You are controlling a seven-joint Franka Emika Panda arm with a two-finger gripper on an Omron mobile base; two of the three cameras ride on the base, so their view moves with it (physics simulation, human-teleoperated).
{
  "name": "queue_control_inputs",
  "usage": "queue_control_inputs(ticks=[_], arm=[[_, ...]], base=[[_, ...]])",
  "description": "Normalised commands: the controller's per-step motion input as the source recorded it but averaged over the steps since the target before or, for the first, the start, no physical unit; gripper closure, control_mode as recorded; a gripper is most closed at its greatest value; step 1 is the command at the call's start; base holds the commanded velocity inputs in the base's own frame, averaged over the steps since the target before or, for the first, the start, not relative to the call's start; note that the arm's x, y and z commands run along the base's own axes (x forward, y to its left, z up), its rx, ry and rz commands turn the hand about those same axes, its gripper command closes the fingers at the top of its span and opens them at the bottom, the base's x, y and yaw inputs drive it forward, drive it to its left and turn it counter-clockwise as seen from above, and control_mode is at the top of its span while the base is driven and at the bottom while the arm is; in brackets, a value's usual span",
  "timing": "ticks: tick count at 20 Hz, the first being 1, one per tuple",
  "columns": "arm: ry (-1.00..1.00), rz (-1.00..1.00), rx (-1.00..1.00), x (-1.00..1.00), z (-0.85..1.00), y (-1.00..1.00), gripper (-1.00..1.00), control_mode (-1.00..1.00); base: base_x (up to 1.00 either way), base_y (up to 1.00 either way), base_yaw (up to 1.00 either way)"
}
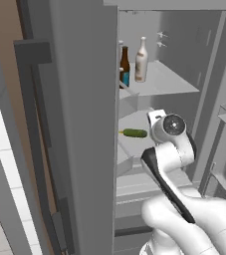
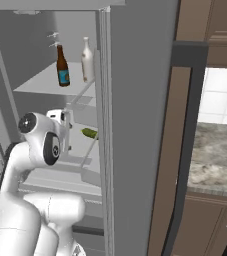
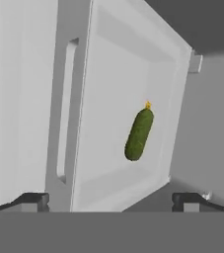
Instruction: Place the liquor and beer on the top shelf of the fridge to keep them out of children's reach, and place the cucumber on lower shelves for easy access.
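Hand view looks down on the cucumber (image 3: 139, 134), lying alone on a pale lower shelf (image 3: 108, 99) of the fridge (image 1: 79, 124), with both dark tips of the end effector (image 3: 111, 201) spread wide at the bottom edge and nothing between them. From the left base view, the beer (image 1: 124, 67) and the liquor (image 1: 141, 60) stand upright side by side on the top shelf (image 1: 169, 79), so by the look of it all three things are where the task wants them (the cucumber sits a level below the bottles).

What seems left is to back the arm out cleanly. I would keep the end effector spread, draw the hand straight back toward the base instead of sweeping sideways, and keep the wrist well off the shelf edges. The cucumber is round and could roll if the shelf is bumped, so a slow, level retreat is the safe choice.
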Motion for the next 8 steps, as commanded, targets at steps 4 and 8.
queue_control_inputs(ticks=[4, 8], arm=[[0.09, 0.04, -0.08, -1.00, 0.04, 0.00, -1.00, -1.00], [-0.02, 0.02, -0.01, -1.00, 0.00, 0.00, -1.00, -1.00]], base=[[0.00, 0.00, 0.00], [0.00, 0.00, 0.00]])
